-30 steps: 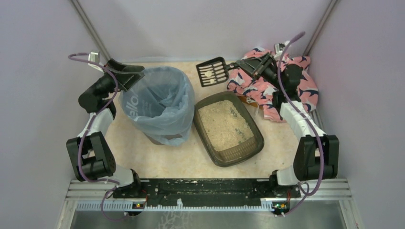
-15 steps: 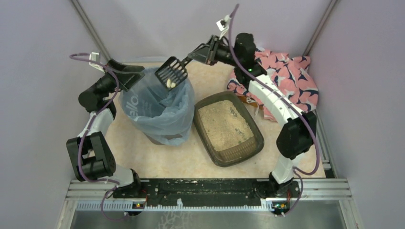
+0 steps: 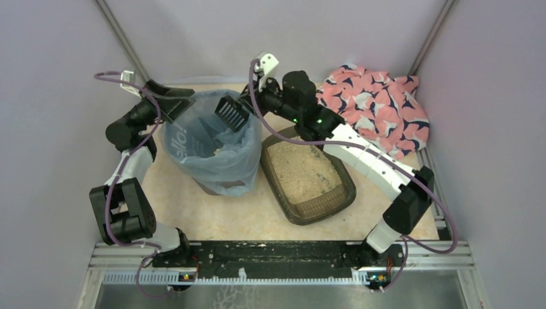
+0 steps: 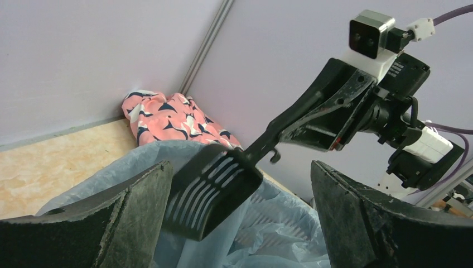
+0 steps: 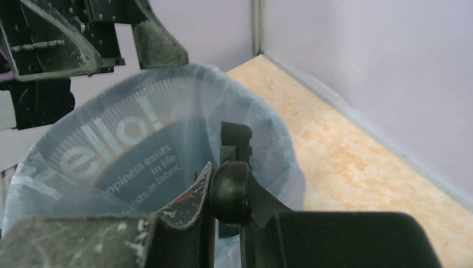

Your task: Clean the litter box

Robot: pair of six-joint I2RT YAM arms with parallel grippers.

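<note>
The dark brown litter box [image 3: 308, 172] with beige litter sits mid-table, right of the round bin [image 3: 211, 138] lined with a translucent blue bag. My right gripper [image 3: 257, 103] is shut on the handle [image 5: 230, 192] of the small black slotted scoop [image 3: 232, 112] and holds it tipped over the bin's far right rim. The scoop also shows in the left wrist view [image 4: 212, 187], above the bag. My left gripper [image 3: 172, 103] is open at the bin's far left rim, its jaws standing apart above the bag's edge.
A pink patterned cloth [image 3: 380, 106] lies bunched at the back right corner. Purple walls close in the back and sides. The right arm stretches across above the litter box's far end. A black rail [image 3: 270, 254] runs along the near edge.
My right arm has swung left from the cloth corner, carrying the scoop over the bin and tipping it. The white clumps on the scoop are gone. The left arm has not moved.
</note>
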